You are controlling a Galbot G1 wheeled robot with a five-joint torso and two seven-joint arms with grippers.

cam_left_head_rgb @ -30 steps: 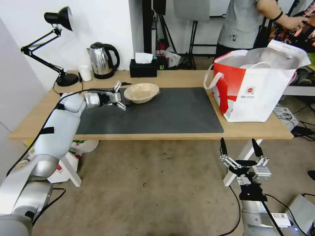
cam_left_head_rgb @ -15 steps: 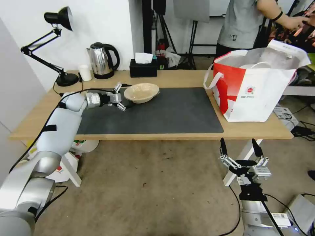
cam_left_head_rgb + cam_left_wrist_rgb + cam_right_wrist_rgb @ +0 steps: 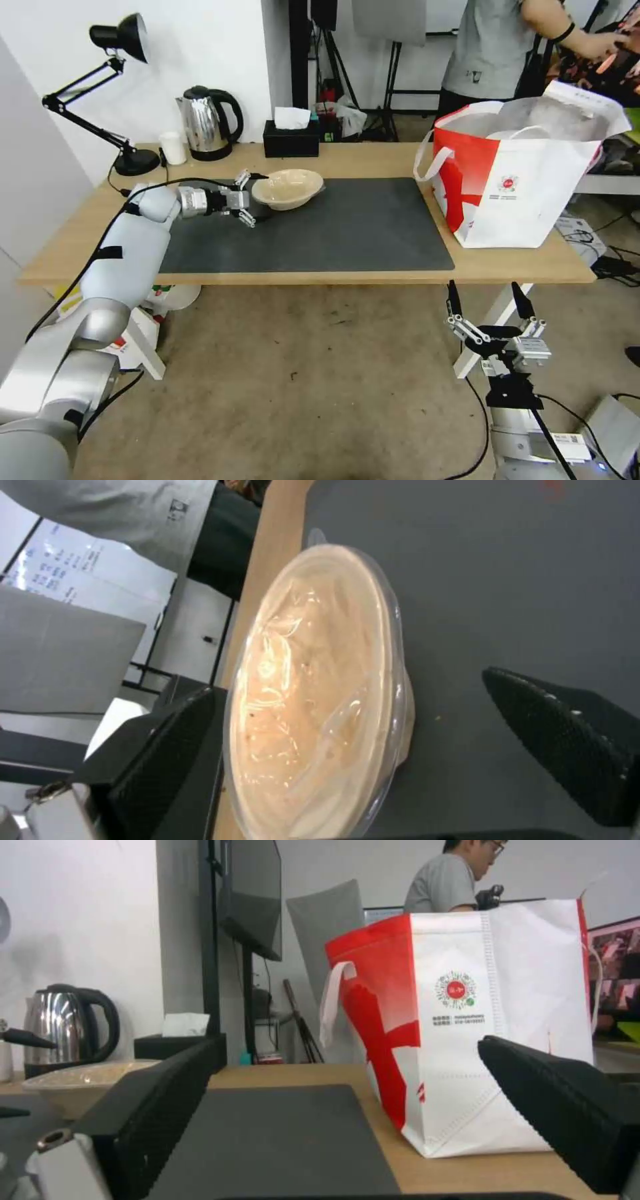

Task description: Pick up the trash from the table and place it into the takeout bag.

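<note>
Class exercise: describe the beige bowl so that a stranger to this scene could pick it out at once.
Find the dark grey mat on the long wooden table. Near its far left corner sits the beige bowl, with the open left gripper at its rim. It is the shallow, round dish, unlike the steel kettle behind.

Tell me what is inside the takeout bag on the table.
The takeout bag stands open. Inside it show the silver lining and the curved white rim of something round, maybe a container. Its walls cover everything lower, so the rest of the contents cannot be seen.
</note>
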